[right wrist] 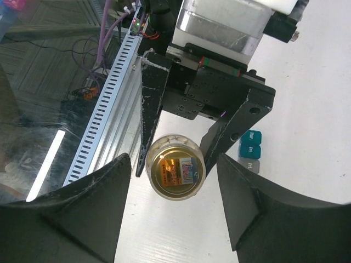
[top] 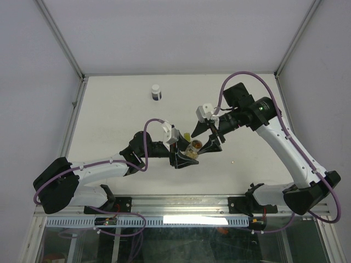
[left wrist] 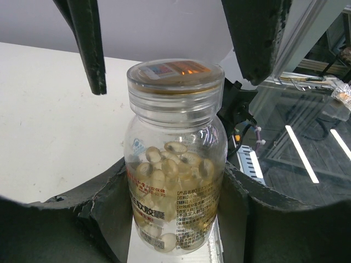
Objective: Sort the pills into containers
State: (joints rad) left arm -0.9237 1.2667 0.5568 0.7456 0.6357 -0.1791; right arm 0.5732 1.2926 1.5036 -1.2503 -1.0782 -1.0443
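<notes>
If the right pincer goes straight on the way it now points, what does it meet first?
The lid of the bottle that the left pincer holds; it lies between the right pincer's fingers, though depth is unclear.

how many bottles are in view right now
2. A clear pill bottle is held in the left claw at mid-table, the open right claw straddling its lid; a dark white-capped bottle stands alone farther back. More may be hidden.

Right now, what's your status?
Left gripper shut on bottle. Right gripper open, astride the lid. Pills inside, lid on; containers off to the side. Nothing blocking.
</notes>
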